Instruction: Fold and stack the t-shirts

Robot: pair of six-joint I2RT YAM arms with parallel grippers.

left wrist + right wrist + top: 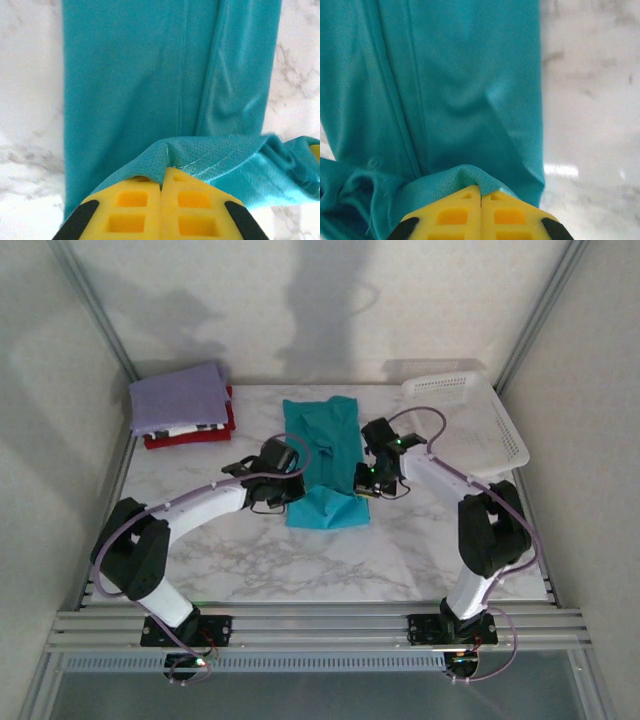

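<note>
A robotics lab cell: marble-patterned bench (330,560), white enclosure panels (50,390), aluminium frame rails (320,625), bolted robot arms (200,508).

Bright diffuse light, shadows on back wall (300,300), glare on table (561,170)

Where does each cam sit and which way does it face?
Top external: above, behind the bases, looking down at the table, teal shirt, left arm, right arm.
Left wrist: on the left arm, facing along the left gripper, shut on the shirt's edge.
Right wrist: likewise, right gripper shut on it.
All share the shirt.
</note>
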